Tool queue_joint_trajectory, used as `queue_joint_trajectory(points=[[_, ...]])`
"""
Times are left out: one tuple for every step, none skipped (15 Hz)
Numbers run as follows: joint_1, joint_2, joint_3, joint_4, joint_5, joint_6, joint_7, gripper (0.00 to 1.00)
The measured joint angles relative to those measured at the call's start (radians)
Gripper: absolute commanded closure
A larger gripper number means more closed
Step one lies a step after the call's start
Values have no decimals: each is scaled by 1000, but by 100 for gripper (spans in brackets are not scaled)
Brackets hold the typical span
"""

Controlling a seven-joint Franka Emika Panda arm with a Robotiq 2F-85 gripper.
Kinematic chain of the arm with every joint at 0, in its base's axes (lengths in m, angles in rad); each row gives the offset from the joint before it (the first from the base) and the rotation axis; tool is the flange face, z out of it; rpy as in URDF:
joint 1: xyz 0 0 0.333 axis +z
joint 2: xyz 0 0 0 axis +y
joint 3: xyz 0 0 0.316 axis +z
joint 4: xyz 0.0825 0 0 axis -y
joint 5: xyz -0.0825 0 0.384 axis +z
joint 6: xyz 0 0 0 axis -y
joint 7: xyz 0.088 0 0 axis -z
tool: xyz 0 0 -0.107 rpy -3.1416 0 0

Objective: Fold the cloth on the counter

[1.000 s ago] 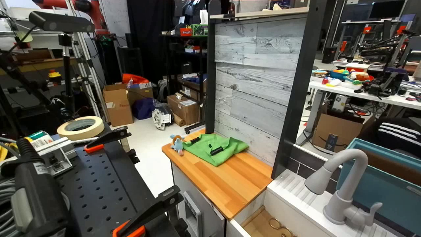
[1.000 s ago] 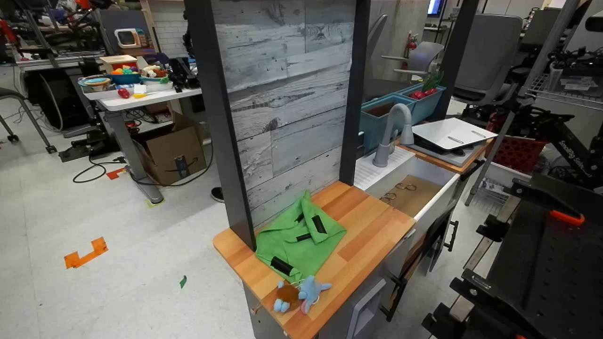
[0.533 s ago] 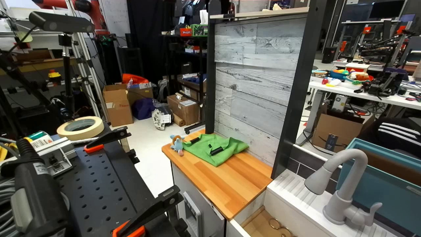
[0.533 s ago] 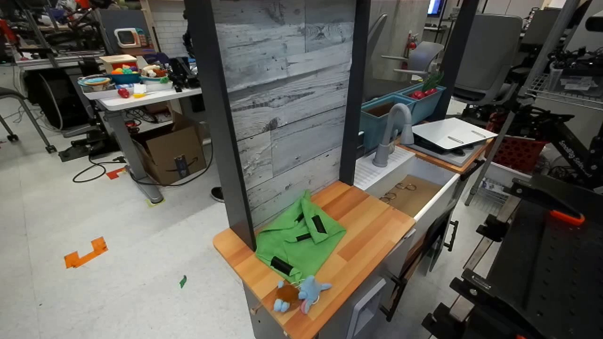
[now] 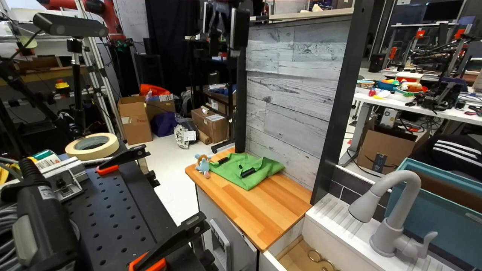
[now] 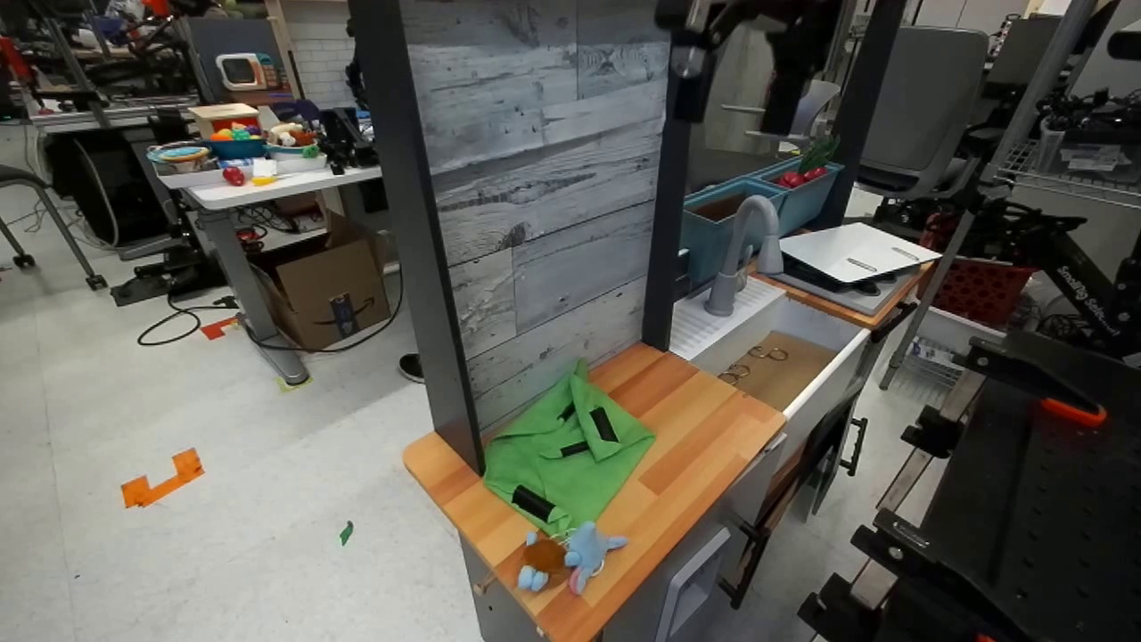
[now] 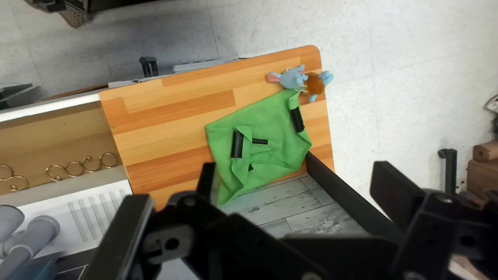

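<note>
The bright green cloth lies rumpled on the wooden counter, with a corner folded over and black strips on it. It shows in both exterior views (image 5: pixel 263 171) (image 6: pixel 579 486) and in the wrist view (image 7: pixel 272 116). The counter (image 5: pixel 260 210) also shows in an exterior view (image 6: pixel 704 437) and in the wrist view (image 7: pixel 171 144). My gripper is high above the counter, apart from the cloth, at the top of both exterior views (image 5: pixel 225 45) (image 6: pixel 735 98). In the wrist view my gripper (image 7: pixel 294 177) is open, with its fingers wide apart and nothing between them.
A small blue and brown plush toy (image 6: pixel 586 555) touches the cloth's edge at the counter's end. A grey wood-look panel (image 6: pixel 553 223) between dark posts (image 5: pixel 335 105) rises along the counter's back. A sink with a grey faucet (image 5: pixel 399 203) adjoins the counter. A black perforated workbench (image 5: pixel 113 210) stands opposite.
My gripper has come down into both exterior views from the top. The cloth, toy and counter have not moved.
</note>
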Motion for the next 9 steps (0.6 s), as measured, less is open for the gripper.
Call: queue_joint_trajectory(points=[[4, 68, 2, 45, -15, 10, 27, 0], [10, 131, 3, 85, -34, 16, 55, 0], [17, 191, 2, 123, -60, 19, 84, 0], [25, 247, 0, 156, -89, 20, 114, 0], [34, 296, -4, 184, -119, 21, 140, 0], [44, 339, -11, 205, -148, 23, 164, 0], [55, 377, -20, 219, -175, 28, 181, 0], [65, 407, -30, 226, -197, 35, 192, 0], [72, 434, -38, 227, -213, 44, 197, 0]])
